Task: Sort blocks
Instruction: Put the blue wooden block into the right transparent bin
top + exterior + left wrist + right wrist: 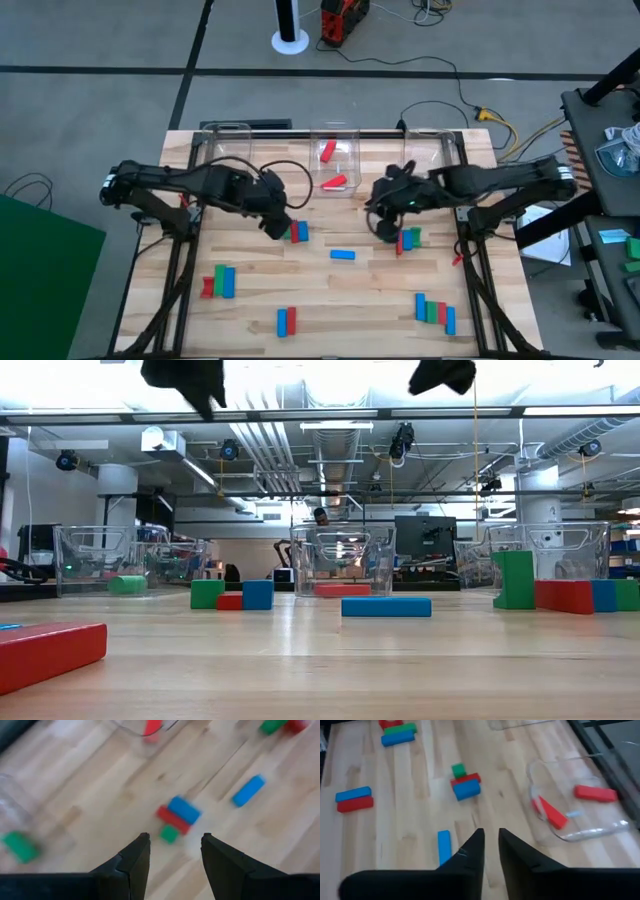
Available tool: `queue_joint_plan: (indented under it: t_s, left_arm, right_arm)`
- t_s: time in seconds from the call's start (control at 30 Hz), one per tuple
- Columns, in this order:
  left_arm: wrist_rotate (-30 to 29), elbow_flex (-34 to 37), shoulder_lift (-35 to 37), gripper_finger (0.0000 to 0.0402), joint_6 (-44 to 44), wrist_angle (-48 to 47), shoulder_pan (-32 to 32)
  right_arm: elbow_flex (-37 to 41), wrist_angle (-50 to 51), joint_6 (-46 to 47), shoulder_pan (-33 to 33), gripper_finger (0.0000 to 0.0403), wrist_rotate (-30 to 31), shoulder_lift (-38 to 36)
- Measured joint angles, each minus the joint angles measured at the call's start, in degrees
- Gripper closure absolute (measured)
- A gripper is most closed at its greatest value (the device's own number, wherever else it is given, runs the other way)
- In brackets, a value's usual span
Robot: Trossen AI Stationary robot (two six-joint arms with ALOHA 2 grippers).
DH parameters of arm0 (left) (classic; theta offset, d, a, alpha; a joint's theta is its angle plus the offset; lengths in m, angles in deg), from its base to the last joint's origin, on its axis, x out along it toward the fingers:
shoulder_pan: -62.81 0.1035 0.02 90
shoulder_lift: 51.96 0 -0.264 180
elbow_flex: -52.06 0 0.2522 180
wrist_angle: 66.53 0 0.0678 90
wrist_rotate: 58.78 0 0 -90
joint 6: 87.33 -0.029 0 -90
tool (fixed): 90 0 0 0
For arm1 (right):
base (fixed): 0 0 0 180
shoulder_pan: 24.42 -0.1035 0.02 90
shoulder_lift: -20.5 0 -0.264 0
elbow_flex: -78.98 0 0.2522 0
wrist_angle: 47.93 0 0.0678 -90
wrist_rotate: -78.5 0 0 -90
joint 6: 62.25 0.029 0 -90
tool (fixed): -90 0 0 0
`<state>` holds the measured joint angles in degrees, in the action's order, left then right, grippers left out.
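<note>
Left hand, seen from above: raised over the wooden surface, fingers parted and empty, poised just beside a touching cluster of a red, a green and a blue block. In the left wrist view the same cluster lies just beyond the fingertips, and a lone blue block lies farther off.

Right hand: likewise raised, fingers drawn nearly together with only a narrow gap and nothing between them, just beside a red, blue and green group of blocks. The lone blue block lies between the two hands, slightly nearer the front edge.

Middle clear bin, at the far edge of the surface: contains two red blocks, one lying and one tilted. A left clear bin and a right clear bin flank it.

Front of the surface: a red-green-blue group at left, a blue and red pair at centre, and a row of blue, red and green blocks at right.
</note>
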<state>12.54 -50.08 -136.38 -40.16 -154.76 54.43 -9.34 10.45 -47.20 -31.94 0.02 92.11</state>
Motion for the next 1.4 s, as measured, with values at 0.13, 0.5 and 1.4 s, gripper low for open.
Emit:
queue_joint_plan:
  t_s: [0.13, 0.5, 1.4]
  left_arm:
    - [-4.6, 1.0, 2.5, 0.0247, -5.5, -2.5, 0.0]
    - [-11.0, 5.5, 14.6, 0.0247, -12.0, 3.1, 0.0]
    - [-14.8, 17.2, 22.1, 0.0247, -10.4, 8.4, 0.0]
  right_arm:
    - [0.0, -2.7, -0.7, -1.5, 0.0296, 0.0, 4.5]
    - [0.0, -7.5, -1.4, -5.9, 0.0212, -0.6, 18.9]
    - [0.0, -10.8, -1.2, -6.7, 0.0217, -10.5, 36.7]
